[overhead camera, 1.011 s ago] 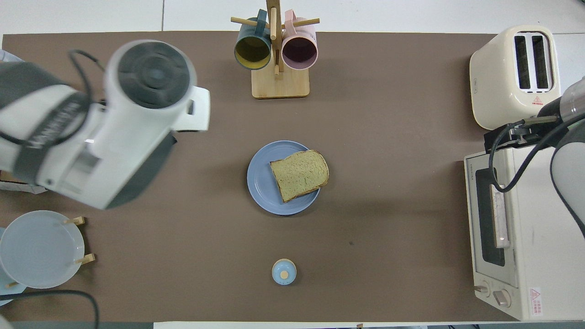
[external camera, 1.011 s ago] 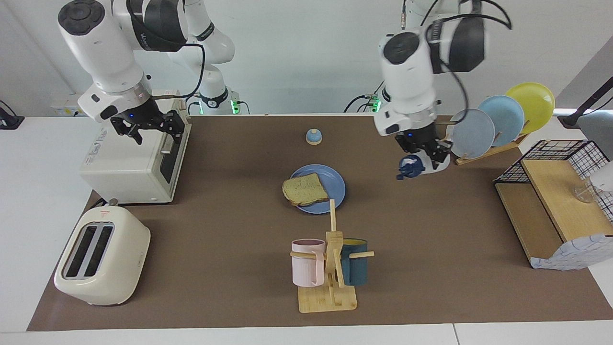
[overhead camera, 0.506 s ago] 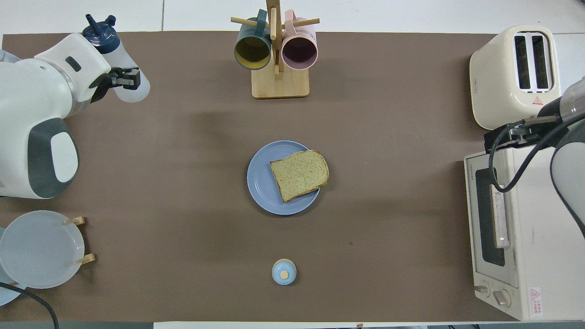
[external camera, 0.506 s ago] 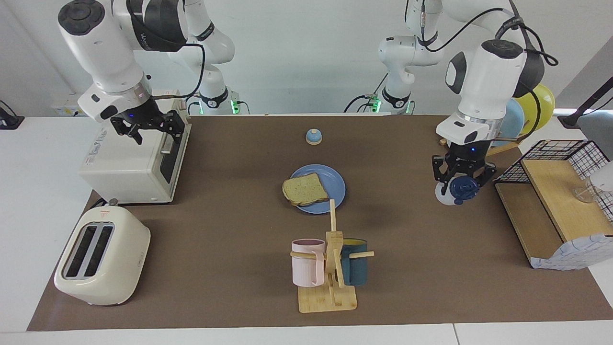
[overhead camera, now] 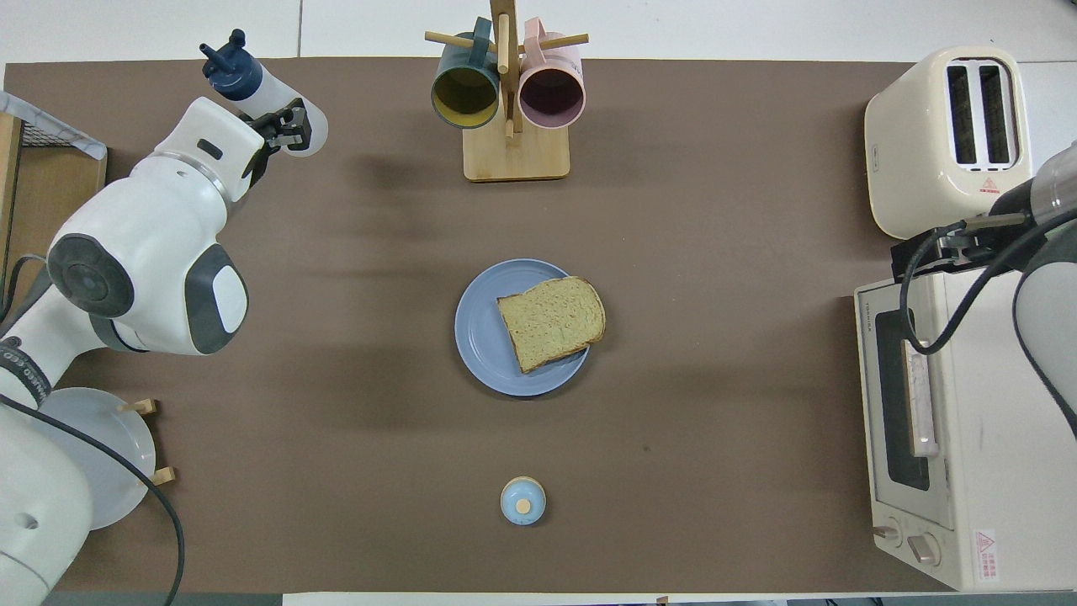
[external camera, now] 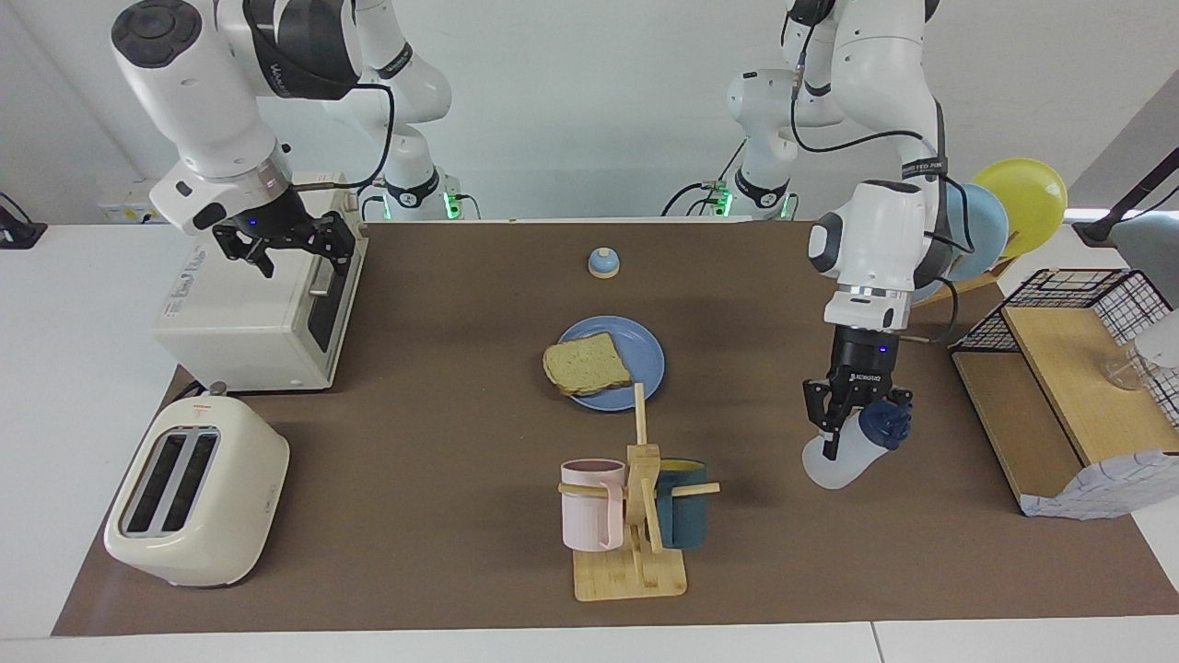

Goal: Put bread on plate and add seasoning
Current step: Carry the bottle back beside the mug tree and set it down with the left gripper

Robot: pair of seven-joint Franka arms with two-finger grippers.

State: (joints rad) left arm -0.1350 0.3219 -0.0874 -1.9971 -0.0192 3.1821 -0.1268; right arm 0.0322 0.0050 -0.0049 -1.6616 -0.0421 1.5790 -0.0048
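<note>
Speckled tan bread (external camera: pixel 587 365) lay overhanging the round blue plate (external camera: pixel 645 354). Well away from that plate, the left gripper (external camera: pixel 855 425) clasped the tilted translucent seasoning (external camera: pixel 843 451); the right gripper (external camera: pixel 287 241), spread wide, waited over the boxy oven (external camera: pixel 253 304)

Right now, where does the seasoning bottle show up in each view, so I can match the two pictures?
Facing view: the seasoning bottle is tilted in the left gripper, toward the left arm's end of the table, beside the mug rack.
Overhead view: the bottle sits near the top left corner, in the same gripper, level with the mug rack.
Shared landmark: the mug rack with its pink and dark teal mugs.
</note>
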